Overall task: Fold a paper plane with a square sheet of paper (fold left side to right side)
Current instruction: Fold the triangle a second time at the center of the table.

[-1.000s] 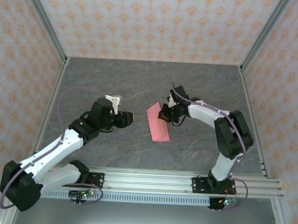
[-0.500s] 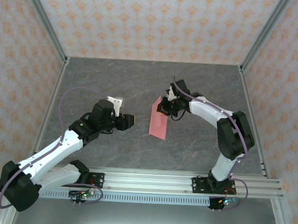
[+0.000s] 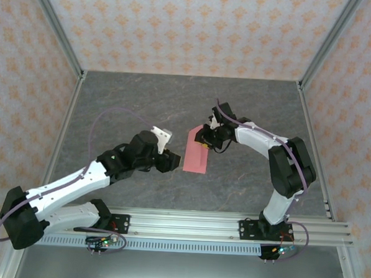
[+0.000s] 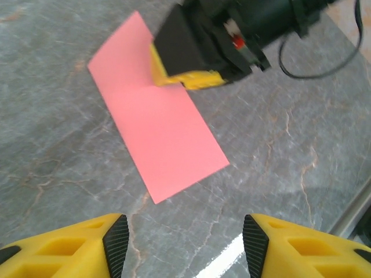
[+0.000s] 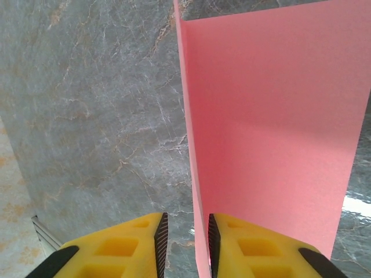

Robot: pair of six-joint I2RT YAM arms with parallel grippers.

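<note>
Lying mostly flat, pink rectangular sheet

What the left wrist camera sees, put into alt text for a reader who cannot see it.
A long, rectangular salmon-pink sheet of paper lies on a grey marbled table, with the right gripper, black with yellow fingers, at the sheet's far long edge. The left gripper is open in the foreground, its yellow fingers short of the sheet's near corner.
</note>
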